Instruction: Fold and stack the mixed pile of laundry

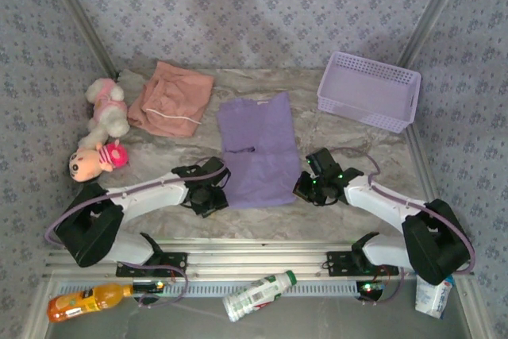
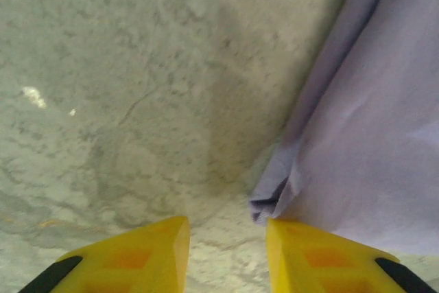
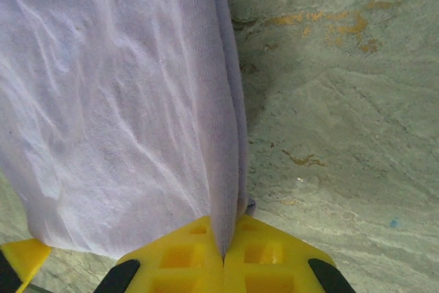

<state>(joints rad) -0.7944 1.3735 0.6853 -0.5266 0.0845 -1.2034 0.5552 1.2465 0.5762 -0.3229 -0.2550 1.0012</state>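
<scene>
The lavender shirt (image 1: 258, 152) lies flat as a tall folded rectangle in the middle of the table. The salmon-pink shorts (image 1: 171, 99) with a white drawstring lie spread at the back left. My left gripper (image 1: 210, 196) sits at the shirt's near left corner. Its yellow fingers stand open (image 2: 228, 228) over bare table, and the shirt's corner (image 2: 274, 197) lies just off the right finger. My right gripper (image 1: 311, 188) is at the shirt's near right edge, shut (image 3: 223, 231) on a pinched fold of the lavender cloth (image 3: 116, 101).
A lavender mesh basket (image 1: 369, 90) stands at the back right. Two plush toys (image 1: 107, 113) (image 1: 95, 160) lie along the left side. An orange bottle (image 1: 87, 301), a white bottle (image 1: 258, 294) and a cup (image 1: 432, 298) rest below the table's near rail.
</scene>
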